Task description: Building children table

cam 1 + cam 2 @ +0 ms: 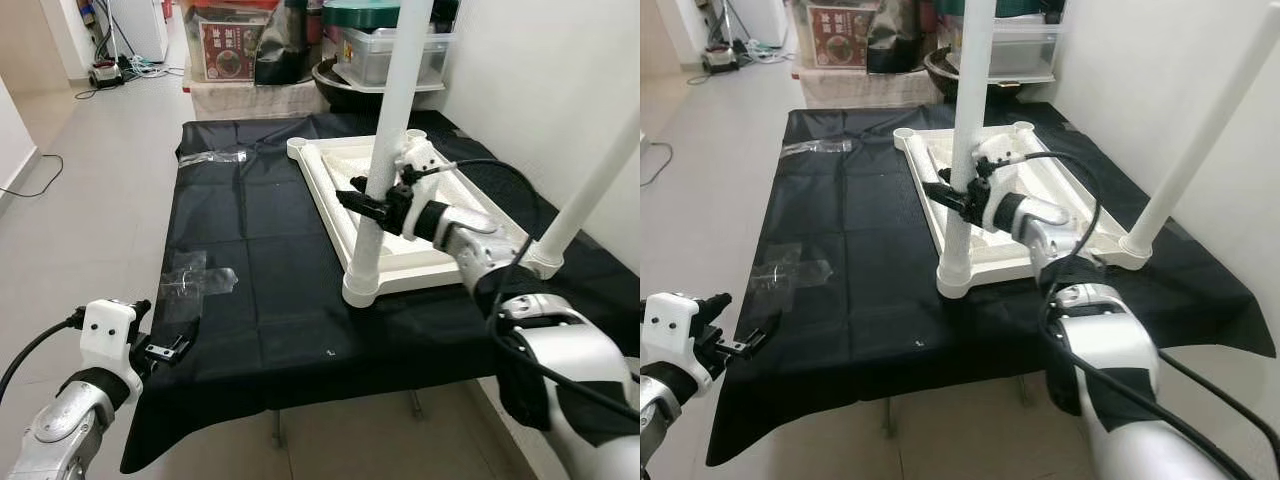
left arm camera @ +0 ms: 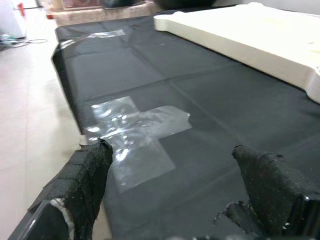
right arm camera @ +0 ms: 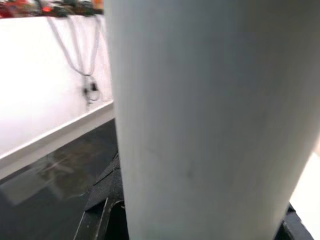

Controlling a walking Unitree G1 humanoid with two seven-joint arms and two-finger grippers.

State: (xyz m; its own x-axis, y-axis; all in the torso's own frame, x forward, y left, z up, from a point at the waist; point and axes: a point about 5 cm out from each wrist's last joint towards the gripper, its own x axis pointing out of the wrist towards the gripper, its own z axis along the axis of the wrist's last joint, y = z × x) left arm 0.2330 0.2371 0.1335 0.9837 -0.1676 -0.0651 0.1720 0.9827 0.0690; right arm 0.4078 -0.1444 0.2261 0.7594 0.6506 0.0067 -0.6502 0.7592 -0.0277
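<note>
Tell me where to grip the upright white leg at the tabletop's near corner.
Grip the leg on its straight round shaft above the socket, coming in level from the robot's right, as the right hand does now. The shaft stands upright, and its foot sits in the white tabletop corner.

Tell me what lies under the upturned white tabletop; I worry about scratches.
The upturned white plastic tabletop lies on a black cloth covering a low platform. The platform's surface is hidden by the cloth, and the tabletop's downward face cannot be seen.

A lived-in home room: tiled floor [image 1: 90,190], plastic storage boxes [image 1: 385,50] against the wall, trailing cables [image 1: 120,65].
</note>
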